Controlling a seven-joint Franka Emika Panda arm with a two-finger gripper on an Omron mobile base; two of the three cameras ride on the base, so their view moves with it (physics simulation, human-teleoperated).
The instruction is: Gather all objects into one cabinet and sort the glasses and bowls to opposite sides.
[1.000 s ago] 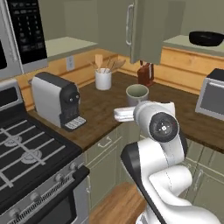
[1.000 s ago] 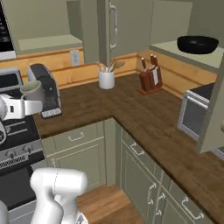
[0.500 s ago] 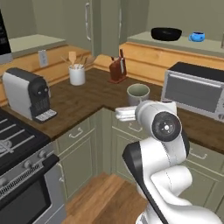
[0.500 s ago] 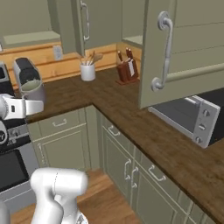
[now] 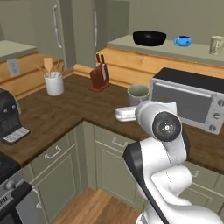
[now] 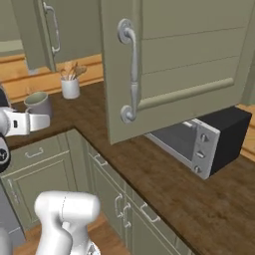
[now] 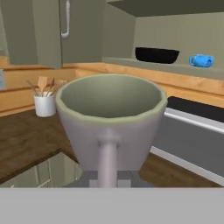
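Gripping the grey tumbler [image 7: 109, 118] by its handle, the pincer [image 7: 108, 175] is closed tight at the bottom centre of the hand view, with the cup upright and its open mouth across the middle of that frame. In the left base view the same tumbler [image 5: 138, 95] sits just above centre, held out over the dark worktop [image 5: 57, 116] in front of the silver oven [image 5: 189, 103]; in the right base view it [image 6: 38, 104] appears at the left edge, beyond the white arm.

On the cabinet shelf [image 5: 166, 47] along the upper right of the left base view stand the big black bowl [image 5: 149, 38], the small blue mug [image 5: 183, 41] to its right and apart from it, and the cream patterned cup [image 5: 216, 44] at the right edge. The hand view shows the black bowl [image 7: 156, 55] and blue mug [image 7: 201, 60] in its upper right.

An open cabinet door [image 6: 174, 60] with a white curved handle [image 6: 130, 69] covers the upper middle of the right base view. A white utensil holder [image 5: 54, 83] stands at the left, and a knife block [image 5: 100, 78] near the corner.
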